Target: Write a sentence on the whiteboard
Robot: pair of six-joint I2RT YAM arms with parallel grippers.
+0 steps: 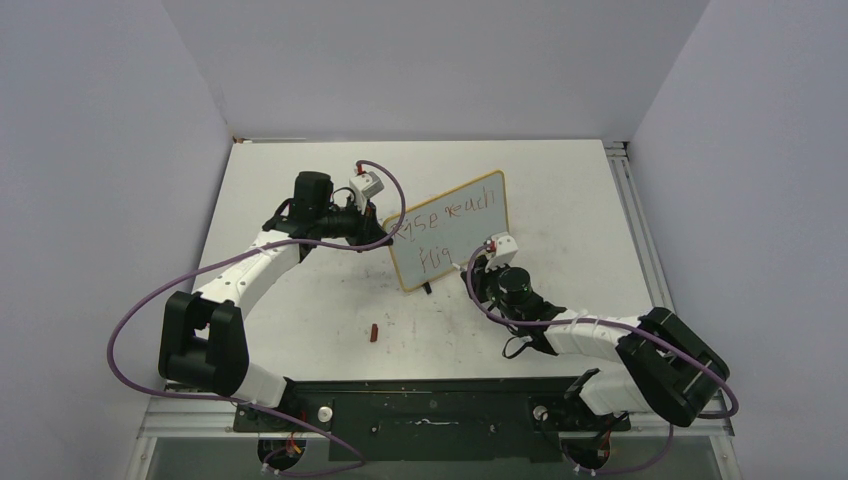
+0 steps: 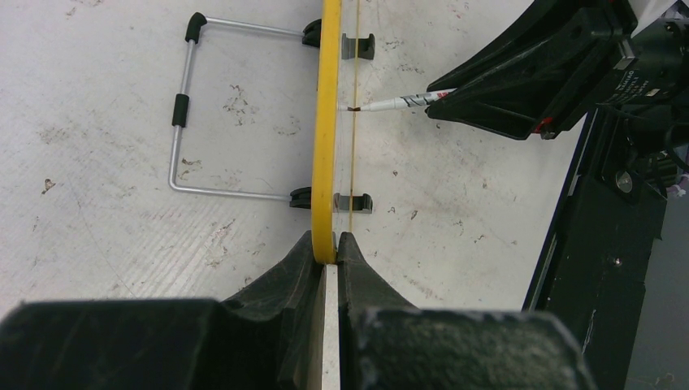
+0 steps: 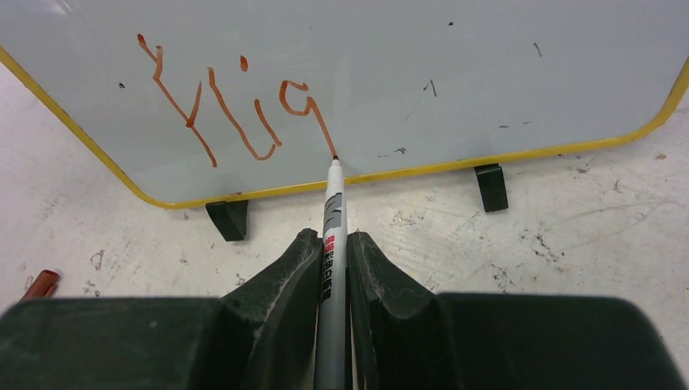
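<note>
My left gripper (image 1: pixel 384 233) was pressed shut on the left edge of the board (image 1: pixel 455 228), one finger on its front face and one on its back. From that wrist I saw the yellow frame edge-on, running straight away from my fingertips. The wire stand (image 2: pixel 185 106) was folded out behind the board and rested on the table (image 1: pixel 300 320).

The board stood upright on its black feet (image 3: pixel 227 219) about the middle of the table, a little to the right. It sat at an angle, with its left end nearer and its right end farther.

My right gripper (image 3: pixel 331 244) pinched the marker (image 3: pixel 334 203) by its barrel, both fingers tight against it. The marker pointed away from me at the board's lower part. Its tip touched the white face just above the bottom frame, at the end of the tail of a "g".

The writing (image 1: pixel 448 212) was red-brown, in two lines. The upper line read roughly "Rise reach", though from above the first letters were half hidden beside my left gripper. The lower line, plain from my right wrist, read "Flig".

A small red piece (image 1: pixel 373 331) lay on the table, nearer than the board and to its left, well apart from it. The table was flecked with dark marks.
</note>
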